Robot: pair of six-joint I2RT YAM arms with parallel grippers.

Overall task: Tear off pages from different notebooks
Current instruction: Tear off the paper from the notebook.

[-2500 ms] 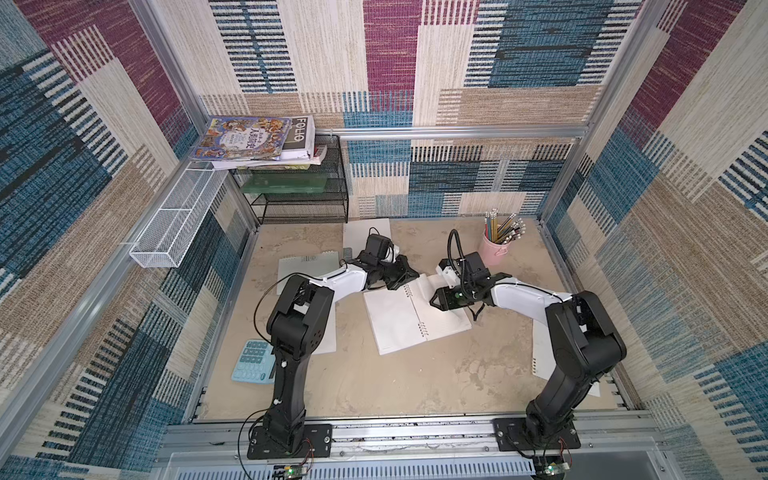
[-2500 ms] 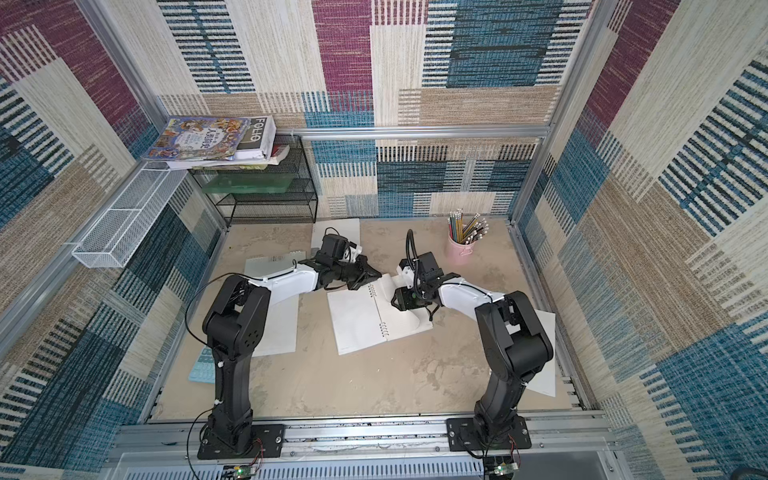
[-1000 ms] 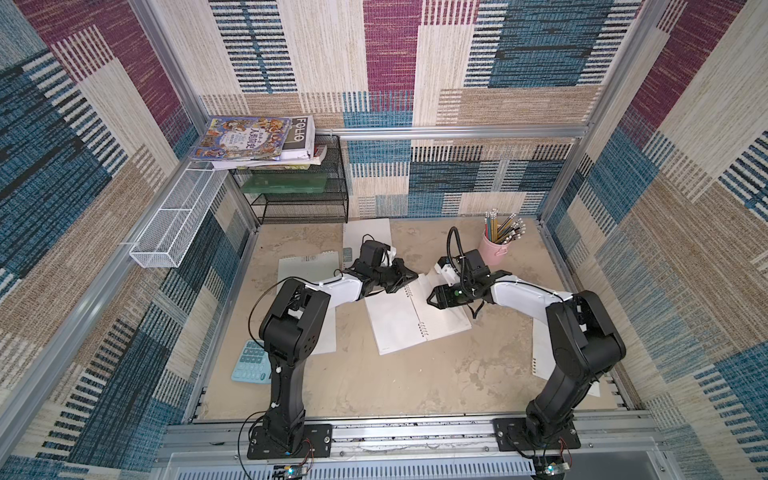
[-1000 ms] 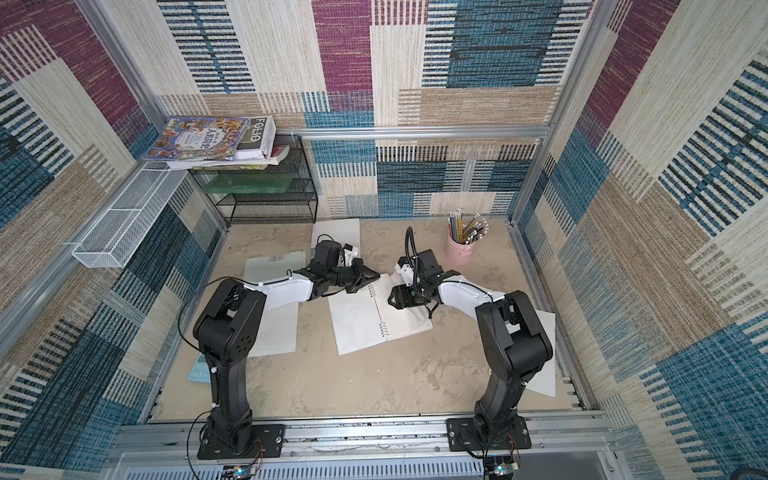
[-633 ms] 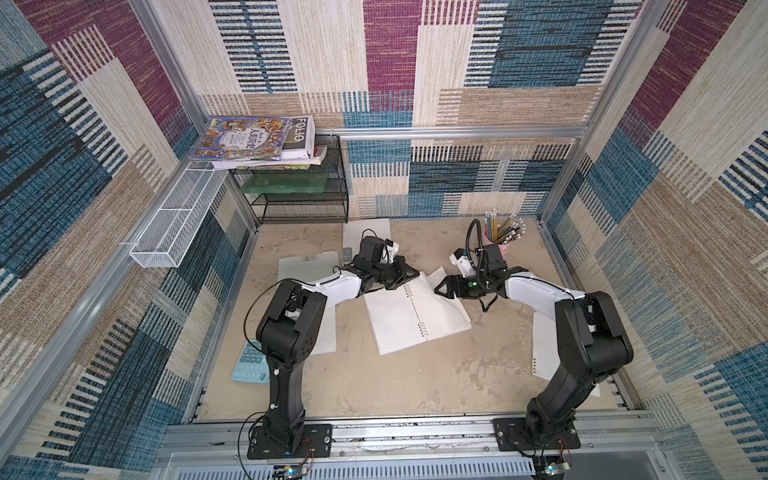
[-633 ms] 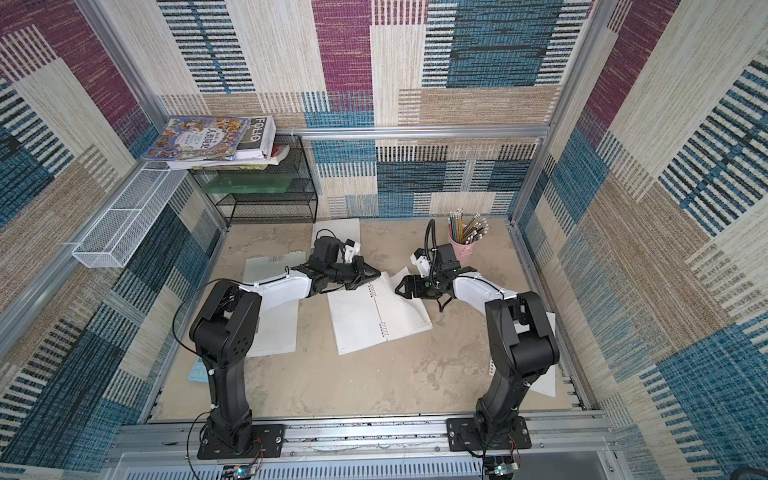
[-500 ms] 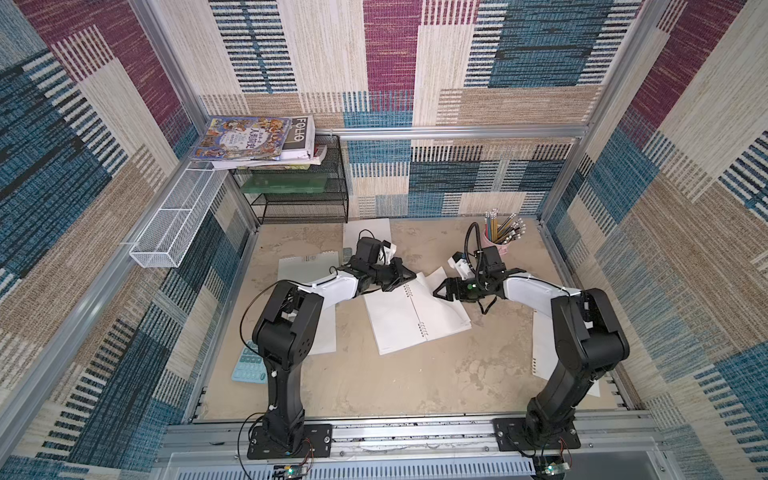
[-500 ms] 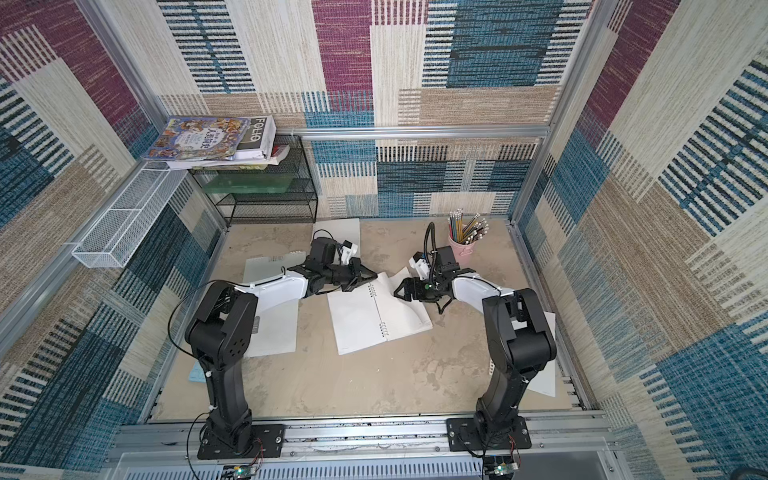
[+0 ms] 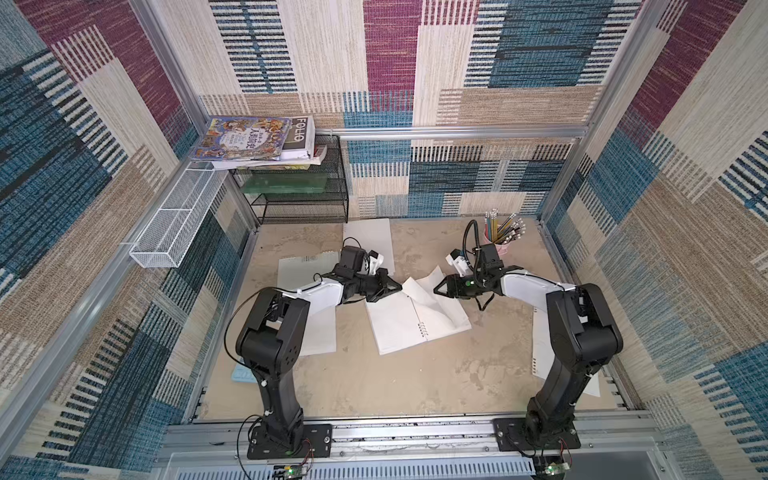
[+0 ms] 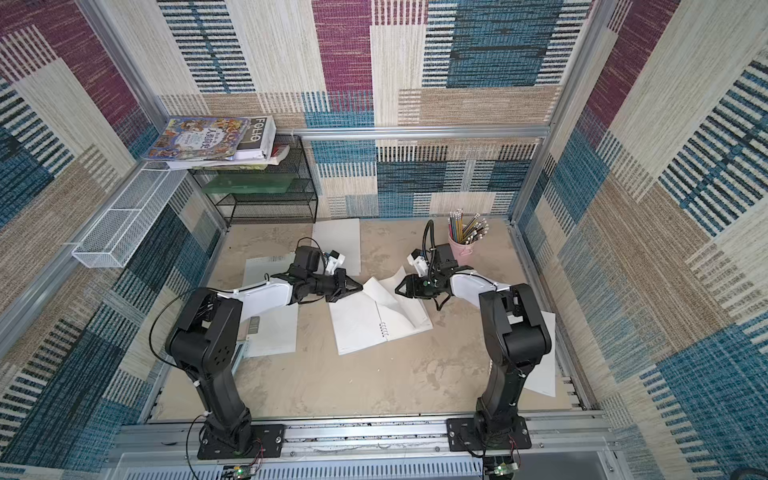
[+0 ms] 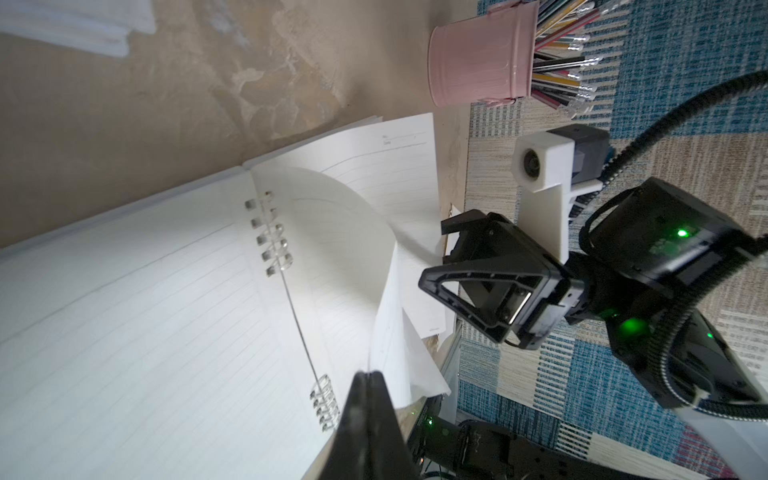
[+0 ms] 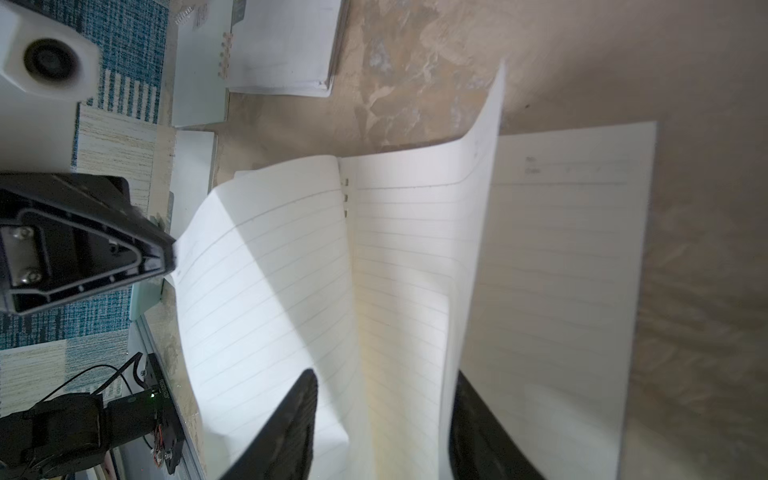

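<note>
Pinching the edge of a raised page, the left end effector is closed. The left wrist view shows its 2 fingers pressed together with the paper coming out between them, a detail too small to read in both top views. The page curves up from the open notebook, which lies flat on the desk below and between the 2 end effectors.

The right end effector faces the left one across the page, tips near each other. Only the wrist views settle its state: its fingers stand apart, open, with the page's free edge running into the gap. Whether either finger touches the paper I cannot tell.

The right wrist view shows a short row of binding holes by the spine. The left wrist view shows a pink cup of pencils behind the right end effector, apart from it. The top views add a white sheet well to the right of the right end effector, beside that arm's base.
</note>
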